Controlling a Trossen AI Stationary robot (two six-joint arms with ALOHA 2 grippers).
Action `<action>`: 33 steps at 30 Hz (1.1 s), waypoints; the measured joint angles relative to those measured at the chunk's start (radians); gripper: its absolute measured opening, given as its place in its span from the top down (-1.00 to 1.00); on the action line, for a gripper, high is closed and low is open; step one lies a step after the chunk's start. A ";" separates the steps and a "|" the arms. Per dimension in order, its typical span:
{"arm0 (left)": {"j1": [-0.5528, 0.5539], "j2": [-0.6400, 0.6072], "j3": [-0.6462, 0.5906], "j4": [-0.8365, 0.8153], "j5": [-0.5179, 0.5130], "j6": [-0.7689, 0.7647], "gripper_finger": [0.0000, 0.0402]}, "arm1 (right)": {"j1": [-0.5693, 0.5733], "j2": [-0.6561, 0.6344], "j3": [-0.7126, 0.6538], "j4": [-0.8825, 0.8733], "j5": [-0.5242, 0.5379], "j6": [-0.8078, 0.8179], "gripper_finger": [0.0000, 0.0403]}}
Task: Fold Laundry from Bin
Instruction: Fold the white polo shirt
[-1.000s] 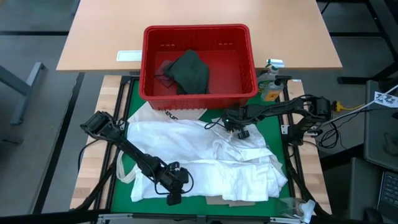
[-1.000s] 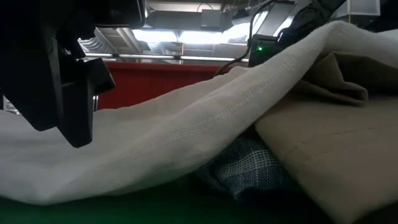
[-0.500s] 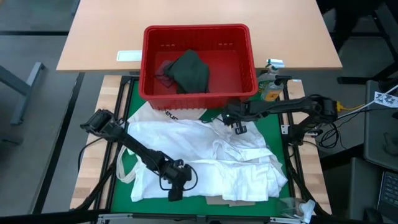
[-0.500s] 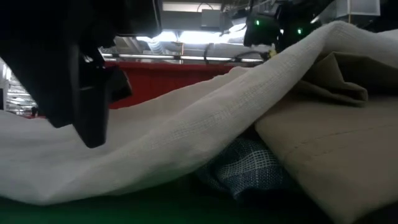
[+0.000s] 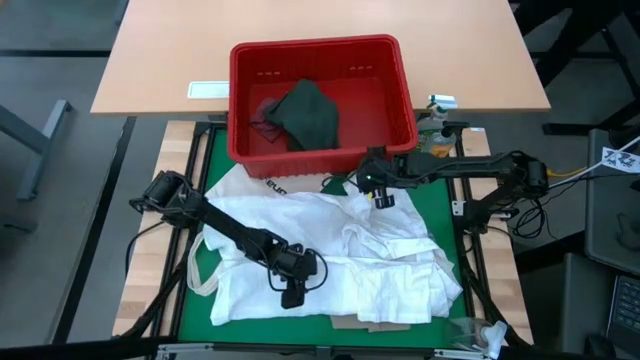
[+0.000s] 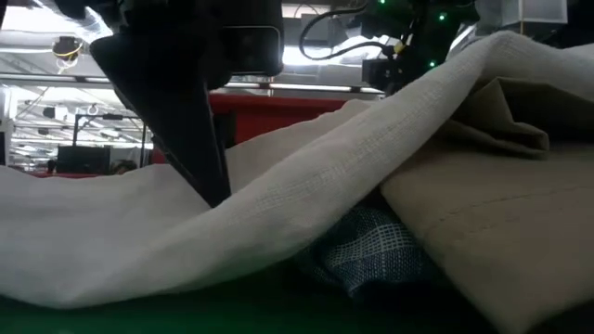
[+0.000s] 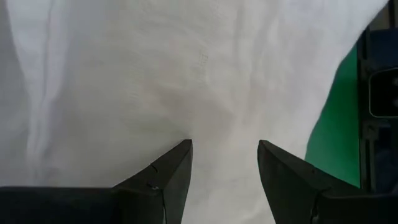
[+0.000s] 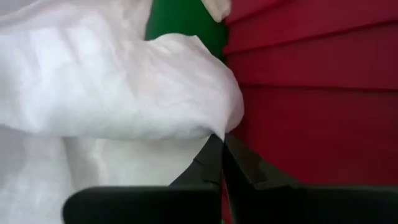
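Laundry covers most of the green table mat: a large white shirt lies spread and rumpled over the middle and near part, and in the low view a blue checked cloth shows under its folds. At the far edge of the mat stands the red bin, holding a dark green-grey top and a small maroon piece. The left gripper is over the near middle of the white shirt, its fingers spread apart just above the cloth with nothing between them. The right gripper is at the shirt's far edge, just beside the near wall of the bin, its jaws pressed together at a raised fold of white fabric; whether cloth is pinched between them cannot be told. A white tote bag with black lettering peeks from under the shirt beside the bin.
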 joint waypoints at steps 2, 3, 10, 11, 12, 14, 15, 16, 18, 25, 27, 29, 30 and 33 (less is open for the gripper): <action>0.003 0.000 0.000 0.001 -0.001 0.000 0.12 | 0.002 0.000 0.000 0.003 -0.002 0.000 0.98; 0.005 0.000 0.000 0.011 -0.001 0.000 0.12 | 0.001 0.000 0.000 0.003 -0.003 0.000 0.98; 0.048 -0.001 0.000 0.243 -0.002 0.042 0.12 | 0.001 -0.003 0.000 0.001 0.004 -0.005 0.98; 0.053 -0.007 0.000 0.262 0.000 0.055 0.12 | 0.001 -0.006 0.000 -0.004 0.004 -0.005 0.98; 0.059 -0.012 0.000 0.283 0.002 0.070 0.12 | 0.002 -0.012 0.000 -0.012 0.004 -0.005 0.98; 0.073 -0.028 0.000 0.310 0.002 0.090 0.12 | 0.002 -0.034 0.000 -0.027 0.004 -0.004 0.98; 0.082 -0.036 0.000 0.308 -0.002 0.098 0.12 | 0.002 -0.046 0.000 -0.032 0.004 -0.002 0.98; 0.094 -0.044 0.001 0.309 -0.004 0.104 0.12 | 0.002 -0.061 0.000 -0.036 0.004 -0.002 0.98; 0.120 -0.066 0.001 0.276 -0.007 0.106 0.12 | 0.002 -0.090 0.000 -0.046 0.004 -0.002 0.98; 0.230 -0.185 0.001 -0.010 -0.004 0.112 0.12 | 0.002 -0.173 0.000 -0.043 0.003 0.001 0.98; 0.254 -0.221 0.001 -0.096 -0.005 0.129 0.12 | 0.002 -0.190 0.000 -0.044 0.003 0.001 0.98; 0.274 -0.257 0.001 -0.185 -0.005 0.149 0.12 | 0.002 -0.206 0.000 -0.042 0.003 0.001 0.98; 0.285 -0.272 0.001 -0.226 -0.005 0.156 0.12 | 0.002 -0.210 0.000 -0.042 0.003 0.001 0.98; 0.317 -0.319 0.001 -0.358 -0.030 0.153 0.12 | 0.001 -0.222 -0.001 -0.042 0.003 0.001 0.98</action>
